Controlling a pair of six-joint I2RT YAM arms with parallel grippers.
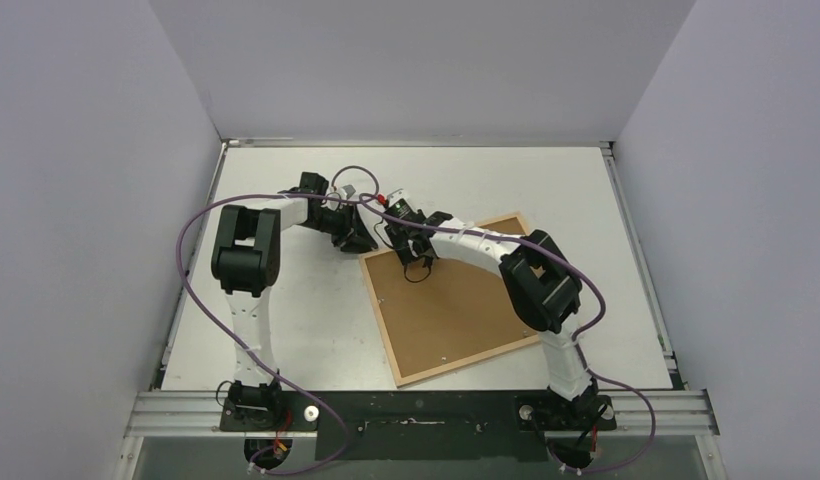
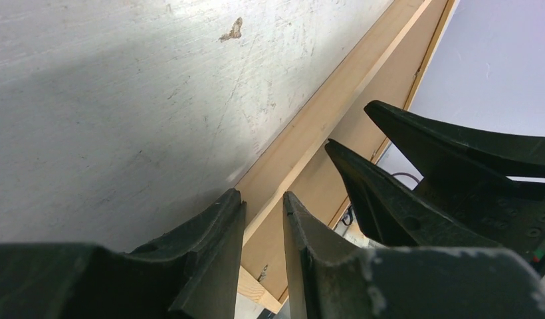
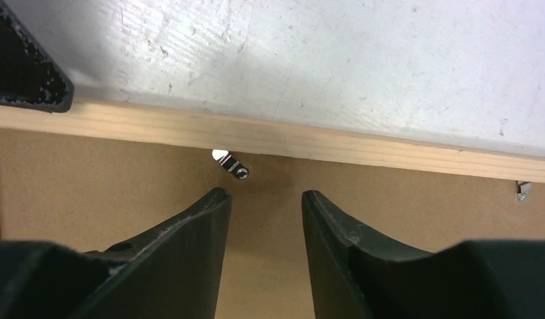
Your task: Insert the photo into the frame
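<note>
The light-wood frame lies face down on the table with a brown backing board inside it. The photo is out of view. My left gripper hovers over the frame's far-left corner. In the left wrist view it is open by a narrow gap, with the frame's rail showing between its fingers and nothing clearly gripped. My right gripper is over the backing just inside the far rail. It is open and empty, close to a small metal clip.
A second metal clip sits further along the same rail. The right gripper's fingers stand close beside my left gripper. The scratched white table is walled on three sides.
</note>
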